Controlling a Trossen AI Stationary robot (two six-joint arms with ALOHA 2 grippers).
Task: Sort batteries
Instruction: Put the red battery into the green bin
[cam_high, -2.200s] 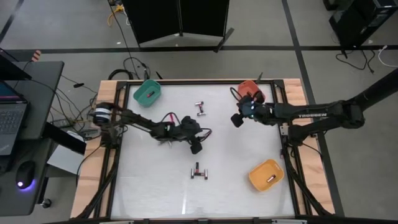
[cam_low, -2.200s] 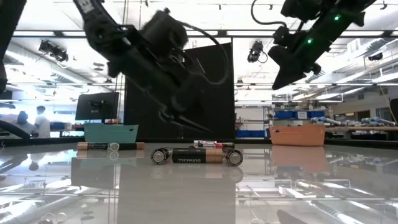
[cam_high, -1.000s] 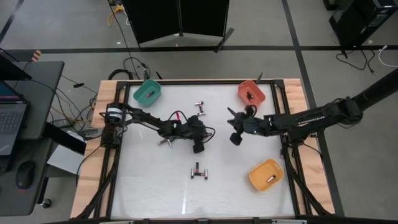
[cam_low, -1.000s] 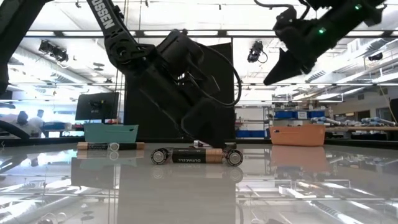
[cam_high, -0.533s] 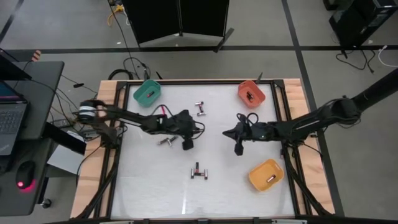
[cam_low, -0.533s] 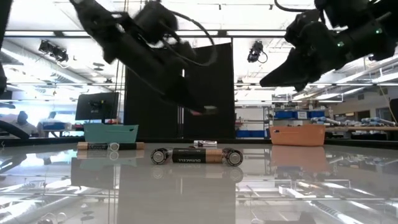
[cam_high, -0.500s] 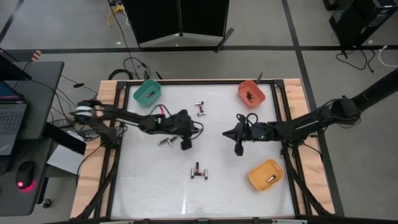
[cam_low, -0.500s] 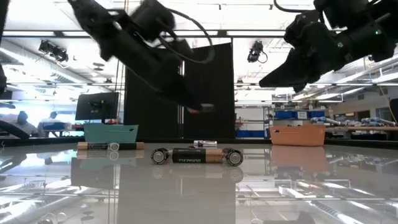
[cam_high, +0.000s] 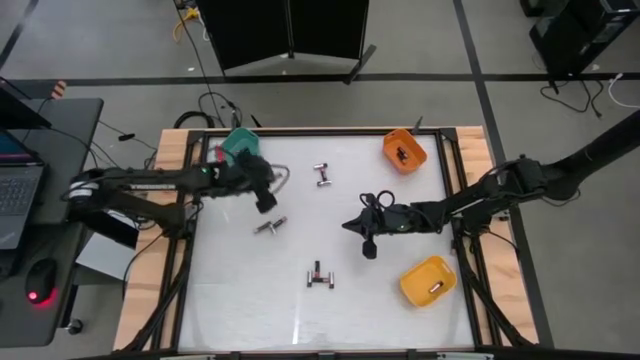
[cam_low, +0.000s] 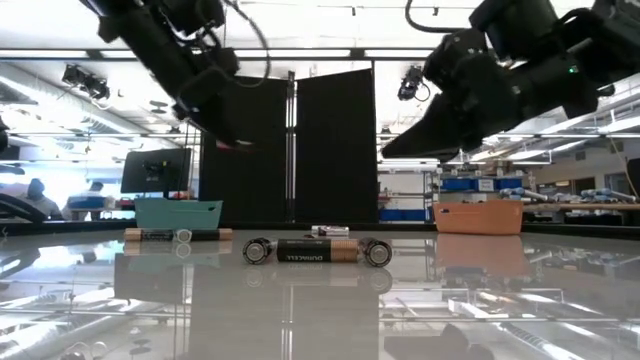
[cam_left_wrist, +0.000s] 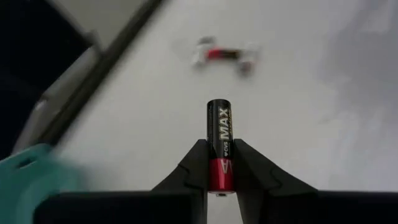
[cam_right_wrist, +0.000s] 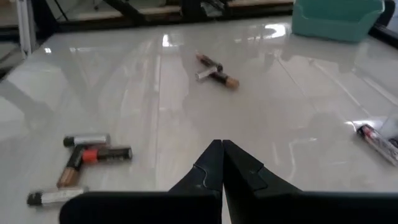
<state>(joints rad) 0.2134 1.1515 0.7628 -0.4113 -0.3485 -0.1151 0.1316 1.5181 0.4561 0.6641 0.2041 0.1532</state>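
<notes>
1. High view: the left tool (cam_high: 265, 203) is held near the teal bin (cam_high: 238, 143); loose batteries (cam_high: 320, 275) lie on the tabletop (cam_high: 240, 300).
2. Left wrist view: a black, red-banded battery (cam_left_wrist: 219, 145) is clamped between the fingers (cam_left_wrist: 193, 168).
3. Right wrist view: the right tool (cam_right_wrist: 222, 163) is closed, empty.

batteries (cam_high: 320, 276): scattered flat on table | black-red one (cam_left_wrist: 219, 144): pinched

Black-and-red battery (cam_left_wrist: 219, 144) clamped between the left gripper (cam_left_wrist: 220, 168) jaws, above white table (cam_left_wrist: 311, 112).
</notes>
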